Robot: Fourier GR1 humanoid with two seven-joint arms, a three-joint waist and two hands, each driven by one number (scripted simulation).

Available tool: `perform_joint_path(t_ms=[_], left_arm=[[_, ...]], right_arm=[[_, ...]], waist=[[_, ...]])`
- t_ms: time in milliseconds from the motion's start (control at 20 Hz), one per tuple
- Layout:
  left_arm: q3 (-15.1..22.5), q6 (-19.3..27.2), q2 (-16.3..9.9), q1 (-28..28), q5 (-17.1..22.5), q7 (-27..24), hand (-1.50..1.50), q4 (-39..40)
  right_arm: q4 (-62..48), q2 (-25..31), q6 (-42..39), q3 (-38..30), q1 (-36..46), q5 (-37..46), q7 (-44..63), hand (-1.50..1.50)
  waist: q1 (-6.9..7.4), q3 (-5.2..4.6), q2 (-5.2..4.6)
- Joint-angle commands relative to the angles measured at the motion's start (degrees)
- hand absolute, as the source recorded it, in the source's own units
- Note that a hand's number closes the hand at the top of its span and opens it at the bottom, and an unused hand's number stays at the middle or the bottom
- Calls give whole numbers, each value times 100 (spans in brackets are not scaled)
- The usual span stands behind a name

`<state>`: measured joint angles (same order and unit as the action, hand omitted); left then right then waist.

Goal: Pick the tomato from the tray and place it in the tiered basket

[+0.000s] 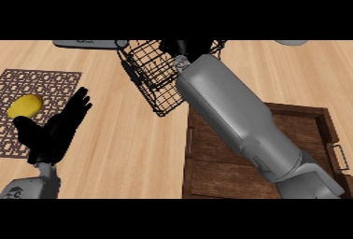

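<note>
The black wire tiered basket point(147, 77) stands at the back middle of the counter. My right forearm reaches from the lower right, over the brown wooden tray point(303, 110), up into the basket. My right hand point(184, 47) shows only as a black shape among the wires at the picture's top. No tomato shows anywhere; whatever that hand may hold is hidden. The bare part of the tray beside my arm holds nothing. My left hand point(56, 130) rests open at the lower left, fingers up.
A yellow lemon-like fruit point(25, 106) lies on a brown patterned mat point(43, 79) at the left, just behind my left hand. A grey object point(86, 44) sits at the back left and another point(293, 42) at the back right.
</note>
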<state>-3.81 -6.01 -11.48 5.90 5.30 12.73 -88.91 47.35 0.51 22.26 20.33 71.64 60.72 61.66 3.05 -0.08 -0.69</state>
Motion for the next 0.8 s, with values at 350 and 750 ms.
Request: perform_joint_path(t_ms=[350,750], left_arm=[[237,181,198,13,-185,262,0,-302],[-119,-54,-51,205,38,65,0,115]], right_arm=[[-1324,-48,1480,-33,528,-312,321,-150],[-1092,-48,2811,-704,709,-546,249,-150]], waist=[[55,3,9],[-34,0,1]])
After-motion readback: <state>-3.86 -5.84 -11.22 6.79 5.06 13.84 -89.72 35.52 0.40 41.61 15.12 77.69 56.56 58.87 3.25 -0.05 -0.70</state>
